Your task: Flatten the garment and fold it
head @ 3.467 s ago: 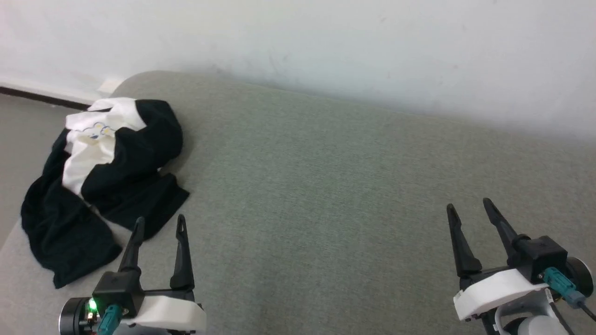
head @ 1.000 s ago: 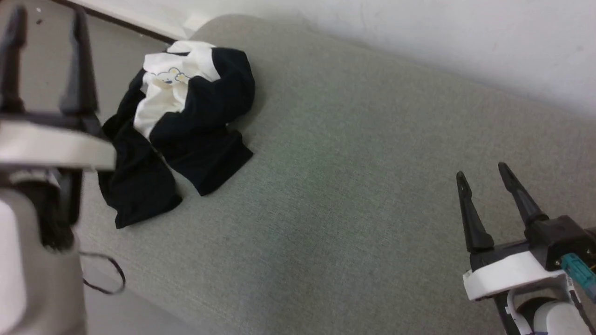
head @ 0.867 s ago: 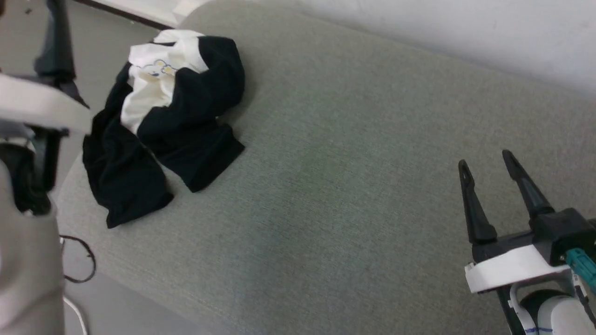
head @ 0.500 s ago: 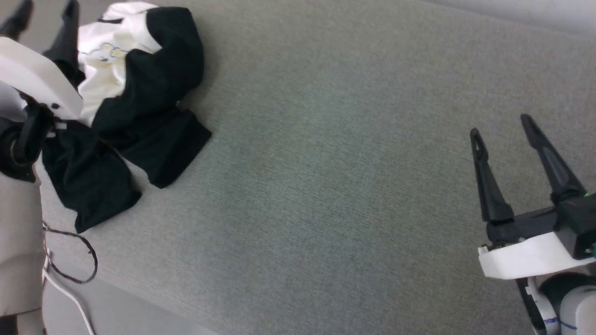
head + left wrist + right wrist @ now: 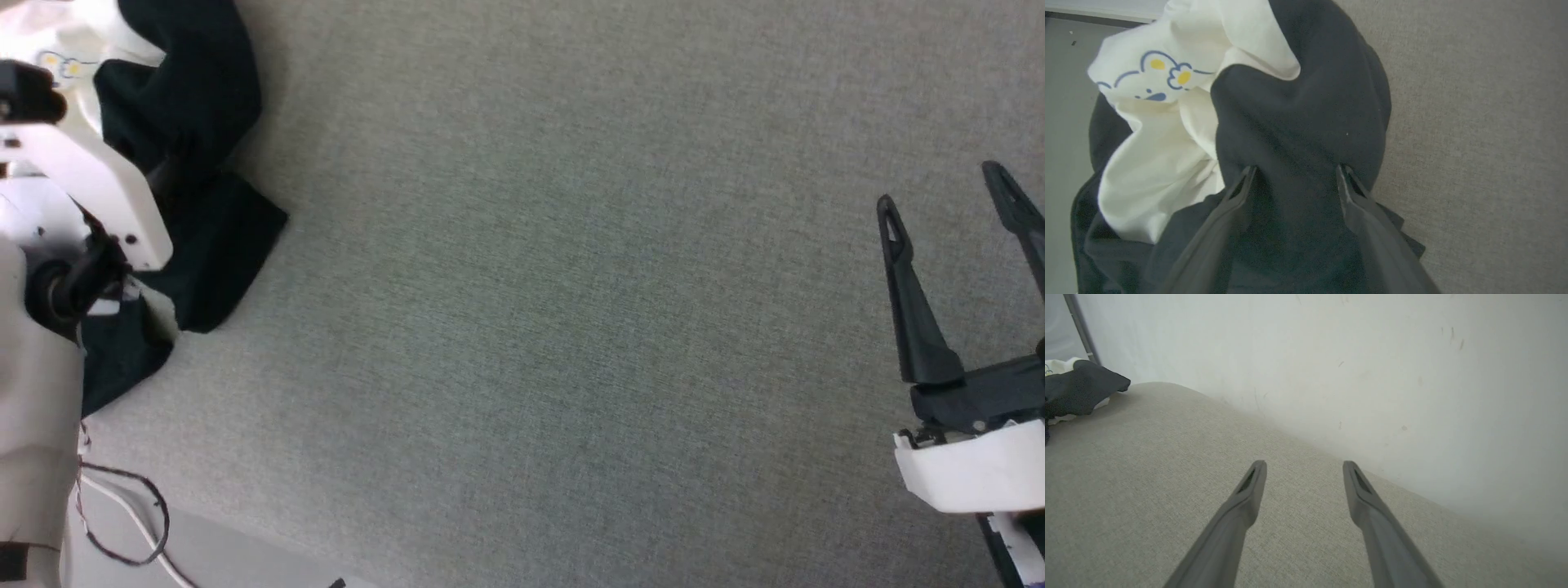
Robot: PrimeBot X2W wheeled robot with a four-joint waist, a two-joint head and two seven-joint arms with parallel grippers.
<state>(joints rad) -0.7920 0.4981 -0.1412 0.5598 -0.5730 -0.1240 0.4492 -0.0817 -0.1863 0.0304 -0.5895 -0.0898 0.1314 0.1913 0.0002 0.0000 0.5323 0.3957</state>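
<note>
Left hand [image 5: 1295, 169] was spread wide, both dark fingers lying over a black fold of the garment [image 5: 1298, 122] with nothing pinched between them. Whether the tips pressed into the cloth, I could not tell. Right hand [image 5: 939, 186] hung released too, fingers apart, over bare fabric at the right side, well apart from the garment.

And the grey worktop [image 5: 571, 286] ran broad and open between the two, with plenty of room from the heap across to that right hand. Its near edge cut across the lower left corner of the head view, with pale floor [image 5: 212, 565] below it. Its far edge met the white wall [image 5: 1372, 355] in the right wrist view.

Over at the worktop's left end, close to the edge, the garment sat bunched, black cloth rumpled over white, one black flap lying flatter toward the middle. Up on the white part showed the small blue-and-yellow drawing [image 5: 1163, 75]. Thin cables [image 5: 122, 523] looped past the near edge beside the left arm.
</note>
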